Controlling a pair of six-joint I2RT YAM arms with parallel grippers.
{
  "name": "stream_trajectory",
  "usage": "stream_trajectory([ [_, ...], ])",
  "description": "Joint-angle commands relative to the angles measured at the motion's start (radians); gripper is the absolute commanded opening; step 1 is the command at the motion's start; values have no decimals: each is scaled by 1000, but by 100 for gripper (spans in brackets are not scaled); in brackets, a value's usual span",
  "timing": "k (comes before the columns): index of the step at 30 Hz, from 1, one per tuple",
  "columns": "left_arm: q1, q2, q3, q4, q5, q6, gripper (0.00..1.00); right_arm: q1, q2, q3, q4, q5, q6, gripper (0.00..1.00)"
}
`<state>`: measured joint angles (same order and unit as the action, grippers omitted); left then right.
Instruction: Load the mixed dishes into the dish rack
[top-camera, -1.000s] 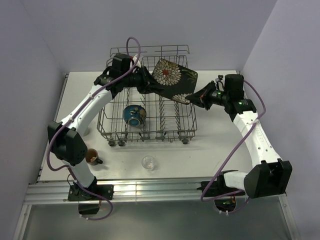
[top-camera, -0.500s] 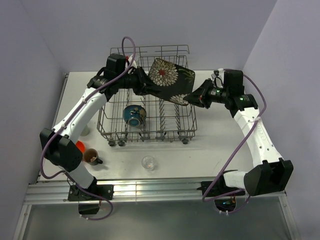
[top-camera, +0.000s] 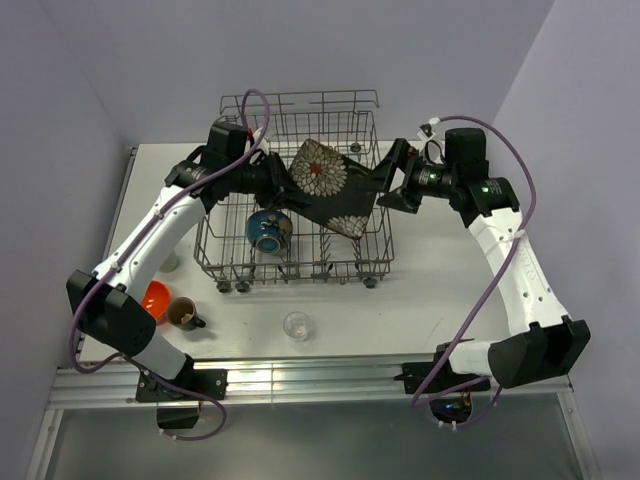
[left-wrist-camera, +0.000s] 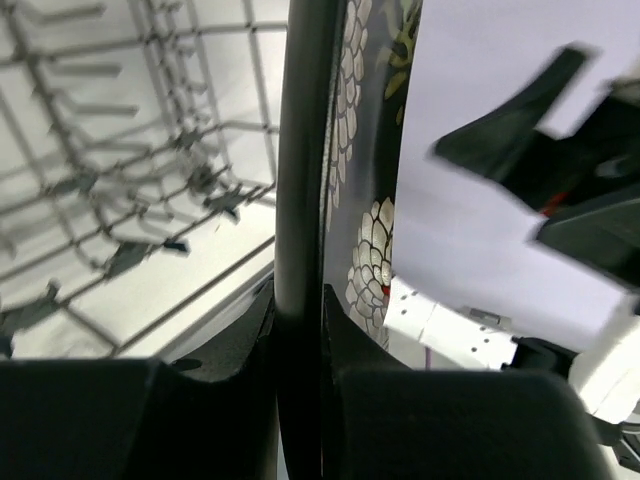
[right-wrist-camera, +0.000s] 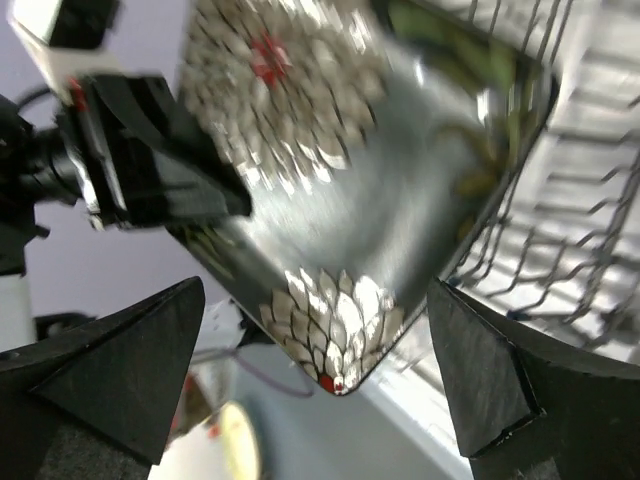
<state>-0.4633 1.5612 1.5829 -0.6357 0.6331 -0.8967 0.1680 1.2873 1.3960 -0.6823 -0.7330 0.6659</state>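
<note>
The black square plate (top-camera: 330, 185) with a floral pattern hangs tilted over the dish rack (top-camera: 232, 250), its lower edge still above the tines. My left gripper (top-camera: 283, 185) is shut on the plate's left rim; in the left wrist view the plate (left-wrist-camera: 302, 150) runs edge-on between the fingers (left-wrist-camera: 240, 350). My right gripper (top-camera: 384, 184) stands open at the plate's right corner. In the right wrist view that corner of the plate (right-wrist-camera: 340, 170) lies between the wide-apart fingers (right-wrist-camera: 120, 360) without touching them. A blue bowl (top-camera: 268, 228) lies inside the rack.
On the table left of the rack are a small orange bowl (top-camera: 155, 298) and a dark brown mug (top-camera: 185, 314). A small clear glass (top-camera: 296, 324) stands in front of the rack. The rack's raised back rail (top-camera: 300, 100) is behind the plate.
The plate has moved leftward and toward the front, still above the rack. My right gripper has opened and let go of the plate's corner. The left arm has swung, uncovering the orange bowl.
</note>
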Motion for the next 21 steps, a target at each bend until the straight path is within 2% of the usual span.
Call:
stream_trajectory([
  [1, 0, -78, 90, -74, 21, 93, 0, 16, -26, 93, -15, 107, -100, 100],
  [6, 12, -90, 153, -238, -65, 148, 0, 57, -78, 139, -68, 253, -236, 100],
  [9, 14, -93, 176, -297, -118, 163, 0, 154, -51, 225, -124, 306, -333, 100],
  [14, 14, -81, 235, -354, -142, 162, 0, 489, 7, 354, -189, 527, -465, 96],
  [17, 14, -78, 265, -389, -164, 168, 0, 588, 27, 397, -183, 586, -495, 88],
  [21, 14, -84, 278, -406, -167, 162, 0, 784, 85, 436, -226, 716, -555, 86],
])
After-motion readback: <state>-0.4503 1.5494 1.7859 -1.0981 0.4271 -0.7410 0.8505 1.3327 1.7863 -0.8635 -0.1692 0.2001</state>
